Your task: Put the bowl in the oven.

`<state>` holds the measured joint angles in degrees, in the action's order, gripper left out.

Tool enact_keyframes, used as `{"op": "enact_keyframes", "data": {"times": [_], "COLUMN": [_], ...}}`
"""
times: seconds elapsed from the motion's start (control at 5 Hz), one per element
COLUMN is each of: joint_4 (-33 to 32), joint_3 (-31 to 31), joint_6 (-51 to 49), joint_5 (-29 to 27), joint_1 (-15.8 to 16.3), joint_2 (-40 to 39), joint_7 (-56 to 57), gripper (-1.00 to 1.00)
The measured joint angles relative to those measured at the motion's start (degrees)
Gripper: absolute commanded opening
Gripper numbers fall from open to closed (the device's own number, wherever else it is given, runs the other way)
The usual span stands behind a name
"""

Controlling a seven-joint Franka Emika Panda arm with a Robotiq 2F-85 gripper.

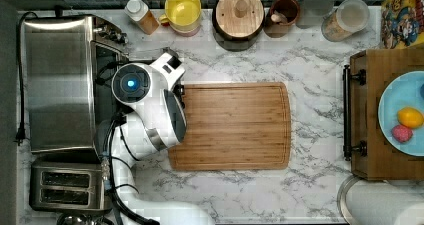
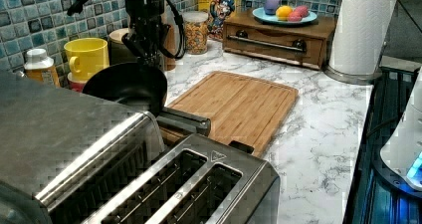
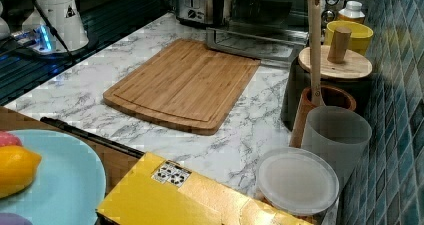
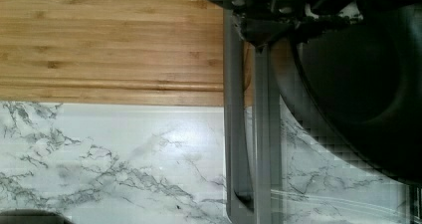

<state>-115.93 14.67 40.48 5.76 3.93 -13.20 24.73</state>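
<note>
Bowl (image 2: 127,86): round, glossy black, held up in the air over the oven's dropped-open glass door (image 3: 252,44), tilted so its hollow faces partly sideways in the left view. It touches neither the table (image 1: 310,185) nor the door, as far as I can tell. The wrist view has its dark curve (image 4: 358,84) right against the pincer hardware, with the door's bar handle (image 4: 244,134) running beneath.

Handling, my guess: rigid, likely ceramic or glazed, so moderately heavy for its width and breakable if dropped or knocked on the steel frame. The gloss suggests a slick surface. The rim is the sensible hold, one finger inside and one outside; a wall pinch would tend to slide. Tilted as it is, the weight hangs off one side of the hold, so a slip or swing is a fair risk.

Pincer (image 2: 149,55): looks to be pinching the bowl's upper rim, closed on it. The fingers themselves are dark against the dark bowl, so that reading is partly inferred.

Arm: in the top view the white links (image 1: 155,105) fold over the gap between the oven (image 1: 60,85) and the cutting board (image 1: 232,125), wrist pointing down, hand at the oven mouth. The base stands off the table, past its near edge.
</note>
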Motion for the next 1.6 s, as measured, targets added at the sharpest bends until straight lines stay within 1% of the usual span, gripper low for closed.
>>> {"op": "enact_keyframes", "data": {"times": [0.4, 0.6, 0.8, 1.0, 1.4, 1.6], "joint_4": [1.85, 3.13, 3.47, 3.47, 3.41, 3.41], "joint_3": [0.11, 0.98, 1.36, 1.23, 1.79, 3.13], "joint_6": [-0.03, -0.03, 2.55, 6.01, 7.05, 9.9], "joint_5": [0.02, -6.29, -9.94, -11.19, -17.02, -18.67], "joint_1": [2.43, 2.96, 3.31, 3.28, 2.54, 1.95], "joint_2": [-3.1, -5.78, -8.08, -9.32, -9.48, -10.04], "joint_7": [-0.87, -0.88, -0.94, -1.52, -1.69, -1.66], "gripper": [-1.0, -1.0, -1.0, -1.0, -1.0, -1.0]}}
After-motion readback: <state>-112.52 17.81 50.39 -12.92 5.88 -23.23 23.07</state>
